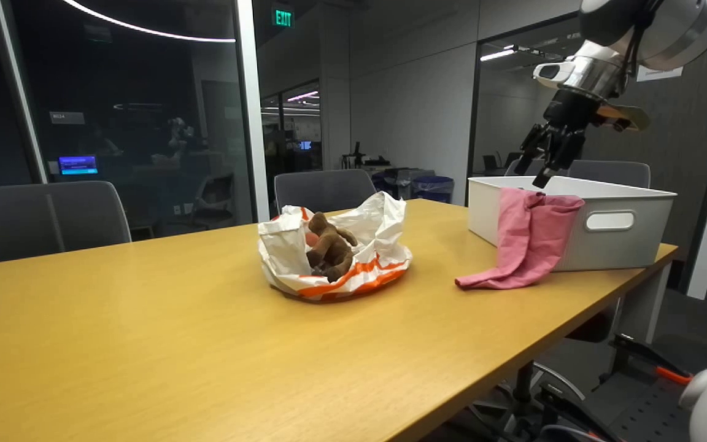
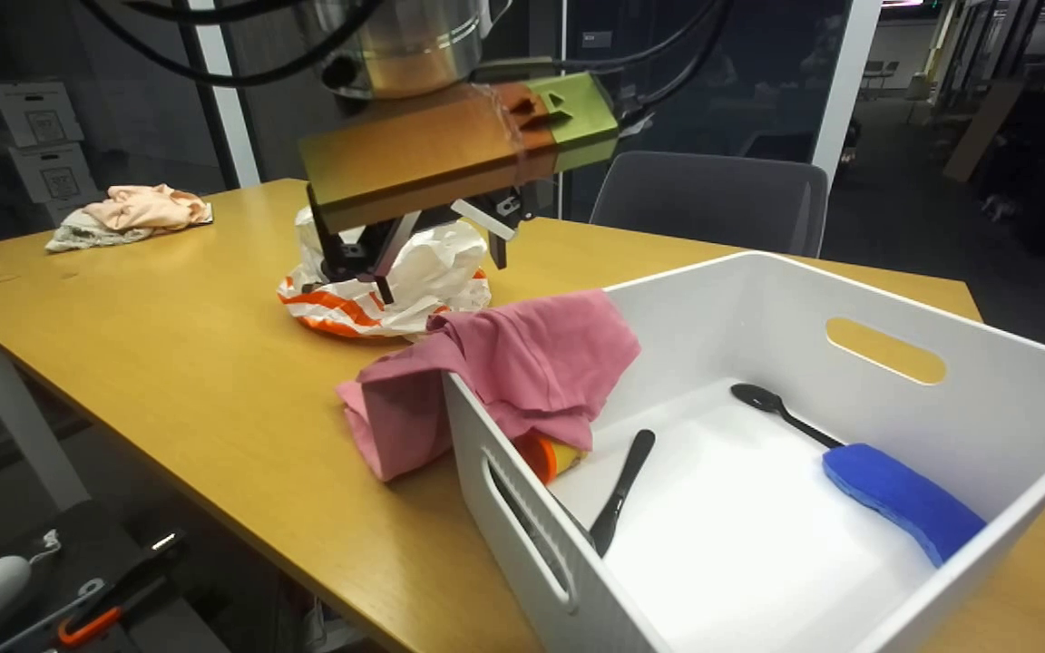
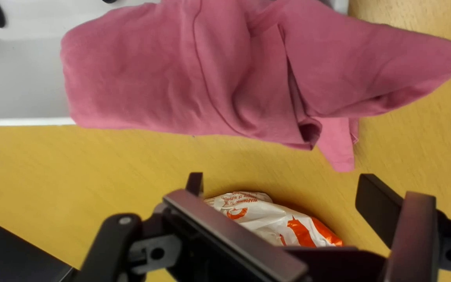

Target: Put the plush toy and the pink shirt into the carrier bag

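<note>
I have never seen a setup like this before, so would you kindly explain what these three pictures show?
This is one robot arm, ending in a tool with two fingers. Both exterior views are taken from outside the robot, from different places; the wrist view is taken from the arm, looking past the fingers. On the table sit a carrier bag, with a brown plush toy inside it, and a pale box with a pink shirt draped over its rim. In an exterior view, a pile of cloth lies farther along. The tool is open and holds nothing.
</note>
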Robot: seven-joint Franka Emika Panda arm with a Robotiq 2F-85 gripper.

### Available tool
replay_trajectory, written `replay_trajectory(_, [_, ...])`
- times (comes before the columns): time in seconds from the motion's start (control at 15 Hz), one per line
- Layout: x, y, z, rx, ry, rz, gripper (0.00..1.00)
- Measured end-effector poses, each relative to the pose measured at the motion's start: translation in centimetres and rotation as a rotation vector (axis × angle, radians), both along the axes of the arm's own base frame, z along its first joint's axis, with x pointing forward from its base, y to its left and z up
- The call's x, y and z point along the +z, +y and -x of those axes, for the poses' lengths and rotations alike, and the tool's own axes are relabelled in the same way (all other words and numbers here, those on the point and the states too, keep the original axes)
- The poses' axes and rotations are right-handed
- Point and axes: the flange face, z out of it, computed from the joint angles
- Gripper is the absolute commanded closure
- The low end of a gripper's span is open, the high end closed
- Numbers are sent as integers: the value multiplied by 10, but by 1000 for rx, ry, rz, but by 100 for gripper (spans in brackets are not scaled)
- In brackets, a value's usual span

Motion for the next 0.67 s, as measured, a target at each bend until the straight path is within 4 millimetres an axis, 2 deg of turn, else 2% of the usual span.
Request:
replay_trajectory(0.33, [-5,-1,-8,13,-38,38,0])
replay_trajectory(0.67, [-24,-6,-15,31,-21,95,0])
